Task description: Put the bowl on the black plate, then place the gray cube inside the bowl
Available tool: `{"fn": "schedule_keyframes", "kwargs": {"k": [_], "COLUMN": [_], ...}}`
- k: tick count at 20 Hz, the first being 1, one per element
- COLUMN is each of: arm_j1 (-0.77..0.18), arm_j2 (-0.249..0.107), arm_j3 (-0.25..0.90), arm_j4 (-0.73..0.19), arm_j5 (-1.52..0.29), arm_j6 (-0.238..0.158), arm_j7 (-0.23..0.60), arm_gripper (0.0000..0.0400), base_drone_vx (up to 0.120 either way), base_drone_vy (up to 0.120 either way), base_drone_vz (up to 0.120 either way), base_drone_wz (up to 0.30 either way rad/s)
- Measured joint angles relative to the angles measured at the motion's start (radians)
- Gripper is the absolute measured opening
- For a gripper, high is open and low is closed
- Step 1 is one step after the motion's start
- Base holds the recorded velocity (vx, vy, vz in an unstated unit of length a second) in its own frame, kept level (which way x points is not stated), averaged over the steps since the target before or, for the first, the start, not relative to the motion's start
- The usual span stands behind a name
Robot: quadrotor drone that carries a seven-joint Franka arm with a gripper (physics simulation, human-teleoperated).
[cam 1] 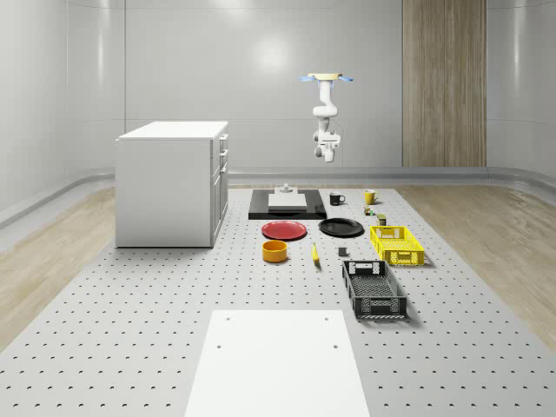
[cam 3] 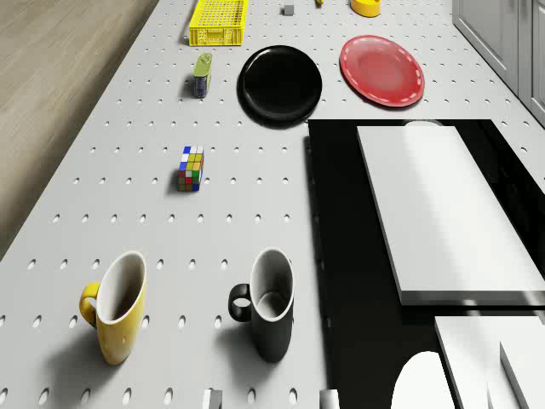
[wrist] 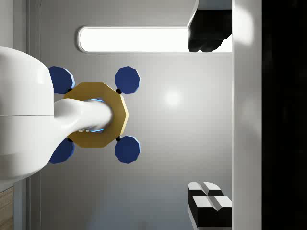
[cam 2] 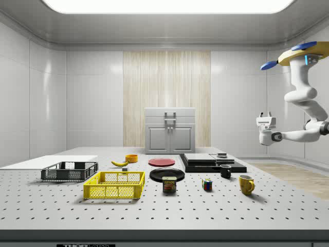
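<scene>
The orange bowl [cam 1: 275,251] [cam 2: 131,158] [cam 3: 367,7] stands on the table near the red plate [cam 1: 285,230]. Beside the red plate, towards the whole-scene view's right, lies the empty black plate [cam 1: 340,228] [cam 2: 167,174] [cam 3: 281,83]. A small gray cube [cam 1: 343,252] [cam 3: 289,9] rests on the table between the black plate and the black basket. The drone [cam 1: 327,78] [cam 2: 303,54] hovers high over the table's far end, by the mugs. My gripper [cam 1: 326,149] [cam 2: 265,116] [wrist: 209,120] hangs well above everything, open and empty, facing up at the drone.
A white cabinet [cam 1: 172,182], a black platform with a white block [cam 1: 287,203], yellow basket [cam 1: 397,244], black basket [cam 1: 373,288], banana [cam 1: 315,254], black mug [cam 3: 268,302], yellow mug [cam 3: 117,307], Rubik's cube [cam 3: 191,168] and a can [cam 3: 202,74] stand on the table.
</scene>
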Motion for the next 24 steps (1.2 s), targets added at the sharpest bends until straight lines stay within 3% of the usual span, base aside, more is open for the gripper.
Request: {"fn": "schedule_keyframes", "kwargs": {"k": [5, 11, 16, 24], "arm_j1": [-0.002, -0.004, -0.005, -0.007], "arm_j2": [0.019, 0.059, 0.079, 0.085], "arm_j3": [0.001, 0.002, 0.003, 0.004], "arm_j4": [0.106, 0.222, 0.273, 0.295], "arm_j5": [0.001, 0.002, 0.002, 0.002], "arm_j6": [-0.084, -0.154, -0.182, -0.191], "arm_j7": [-0.001, -0.002, -0.003, -0.003], "arm_gripper": [0.0400, 0.0400, 0.0400, 0.0400], "base_drone_vx": [0.104, 0.113, 0.120, 0.120], "base_drone_vy": [0.000, -0.107, 0.000, 0.000], "base_drone_vz": [0.000, 0.000, 0.000, 0.000], "base_drone_wz": [0.000, 0.000, 0.000, 0.000]}}
